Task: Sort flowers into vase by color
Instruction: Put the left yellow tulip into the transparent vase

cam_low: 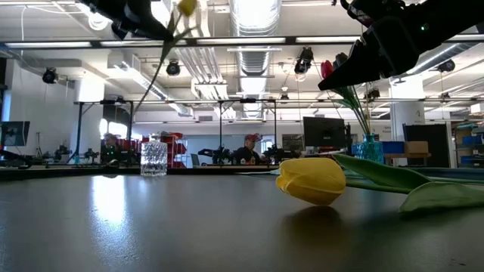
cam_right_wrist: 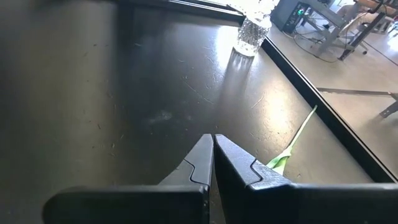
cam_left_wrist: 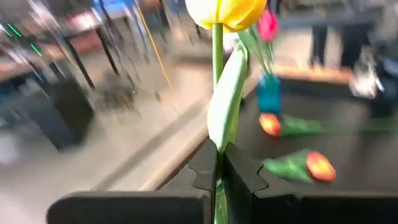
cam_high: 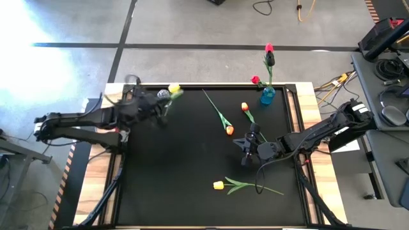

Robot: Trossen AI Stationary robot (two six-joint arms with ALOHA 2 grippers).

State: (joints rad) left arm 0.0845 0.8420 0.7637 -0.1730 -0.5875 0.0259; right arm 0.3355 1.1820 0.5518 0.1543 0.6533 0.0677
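My left gripper (cam_high: 165, 103) is shut on a yellow tulip (cam_left_wrist: 227, 9), raised above the table's far left part beside a clear glass vase (cam_low: 153, 159). My right gripper (cam_high: 245, 152) hovers shut and empty over the table's middle right. A blue vase (cam_high: 267, 96) at the far right holds red and pink flowers (cam_high: 269, 50) by their stems. Two orange tulips (cam_high: 229, 130) (cam_high: 245, 107) lie flat on the mat in front of it. Another yellow tulip (cam_high: 219, 185) lies near the front edge. My left gripper pinches the yellow tulip's green stem (cam_left_wrist: 217, 163) between its two fingers, just below a long leaf (cam_left_wrist: 225, 106). The stem runs out past the fingertips with the head (cam_high: 174, 89) at its far end. The whole flower is lifted clear of the table.
The black mat has a raised frame (cam_high: 291, 86) and wooden borders (cam_high: 96, 191). The lying yellow tulip's stem and leaves (cam_high: 255, 187) stretch toward the right. The room behind the table holds desks, screens and people (cam_low: 246, 147).
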